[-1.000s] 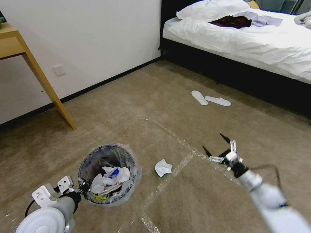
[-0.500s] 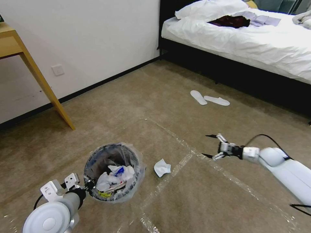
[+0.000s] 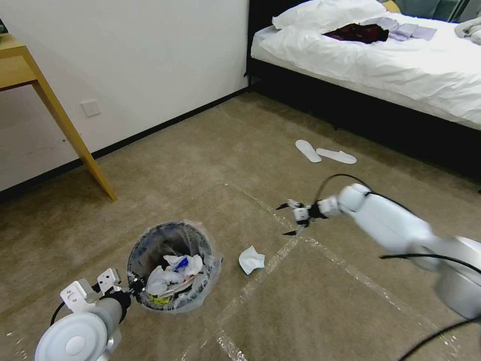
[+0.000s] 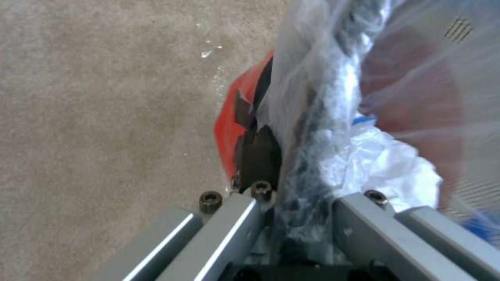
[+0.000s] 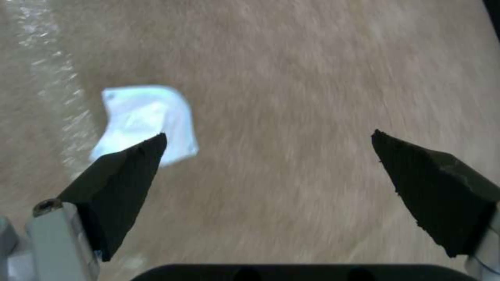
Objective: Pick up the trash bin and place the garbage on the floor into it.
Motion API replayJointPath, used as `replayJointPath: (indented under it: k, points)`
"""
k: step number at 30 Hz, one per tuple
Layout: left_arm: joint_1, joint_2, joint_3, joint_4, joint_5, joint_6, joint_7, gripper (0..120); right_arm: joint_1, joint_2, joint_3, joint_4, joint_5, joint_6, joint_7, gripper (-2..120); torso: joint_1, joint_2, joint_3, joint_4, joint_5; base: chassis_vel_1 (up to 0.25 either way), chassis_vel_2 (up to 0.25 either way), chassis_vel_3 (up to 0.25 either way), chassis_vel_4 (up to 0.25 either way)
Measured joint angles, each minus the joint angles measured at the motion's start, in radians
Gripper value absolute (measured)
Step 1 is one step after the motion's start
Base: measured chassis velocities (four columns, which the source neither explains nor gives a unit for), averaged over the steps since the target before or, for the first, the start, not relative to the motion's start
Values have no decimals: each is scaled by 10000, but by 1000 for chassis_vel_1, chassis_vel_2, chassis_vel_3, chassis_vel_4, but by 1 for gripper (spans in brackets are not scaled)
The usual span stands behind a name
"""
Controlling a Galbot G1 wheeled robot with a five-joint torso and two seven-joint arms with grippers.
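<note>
The left tool [image 3: 131, 290] pinches the rim of the small round red-brown plastic-lined trash bin [image 3: 173, 268], keeping it close. The right tool [image 3: 289, 219], tips wide apart, hangs behind and to the right of the crumpled white tissue [image 3: 251, 259].

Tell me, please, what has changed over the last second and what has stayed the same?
The right gripper, open, swung leftward toward the white tissue. The left gripper stays clamped on the trash bin rim; the tissue lies untouched on the floor.

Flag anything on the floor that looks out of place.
One crumpled white tissue lies loose on the carpet beside the bin, not in it. The left gripper clamps the bin's rim; the right gripper hangs open behind and to the right of the tissue.
</note>
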Motion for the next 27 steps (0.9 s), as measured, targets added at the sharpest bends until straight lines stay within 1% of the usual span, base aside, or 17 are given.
replayJointPath:
  k: [1,2,3,4,6,7,8,9,12,19,21,25,27]
  points:
    - [0,0,0,0,0,0,0,0,0,0,0,0,0,0,0,100,0,0,0,0,0,0,0,0,0]
    - [5,-26,4,15,47,0,7,0,56,329,-30,-214,-358,8,7,100,0,0,-1,1,-4,0,0,0,0]
    - [3,-42,3,23,80,-5,7,0,102,640,1,-453,-1000,8,40,100,0,1,-1,-1,-2,0,0,0,0]
    - [3,-42,3,23,80,-5,7,0,102,640,1,-453,-1000,8,40,100,0,1,-1,-1,-2,0,0,0,0]
    - [6,-58,-19,12,91,-6,8,0,157,1103,266,-953,-2552,22,25,100,0,0,-2,-14,-3,0,0,0,0]
    - [6,-58,-19,12,91,-6,8,0,157,1103,266,-953,-2552,22,25,100,0,0,-2,-14,-3,0,0,0,0]
    - [38,-82,-26,-13,133,-11,21,0,177,1336,416,-1264,-3345,12,35,100,0,0,-2,-15,-1,0,0,0,0]
    - [65,-103,-29,-24,181,-18,40,0,177,1435,445,-1419,-3627,-17,58,100,0,0,-2,-15,0,0,0,0,0]
    - [109,-160,-37,-38,258,-22,56,0,145,1605,403,-1667,-3871,-176,268,100,-1,1,-3,-11,-1,0,0,0,0]
    - [143,-183,-40,-47,328,-29,73,0,-110,1895,250,-1887,-3903,-499,714,100,-1,1,-2,-9,1,0,0,0,0]
    - [148,-162,-65,-63,337,-39,75,0,-290,2090,167,-2122,-3919,-824,1107,100,-1,1,-2,-9,1,0,0,0,0]
    - [168,-148,-88,-68,339,-44,80,0,-416,2260,117,-2386,-3919,-1108,1396,100,-2,1,-3,-9,1,0,0,0,0]
    - [164,-148,-87,-63,353,-55,82,0,-613,2457,73,-2663,-3799,-1376,1718,100,-2,1,-2,-9,1,0,0,0,0]
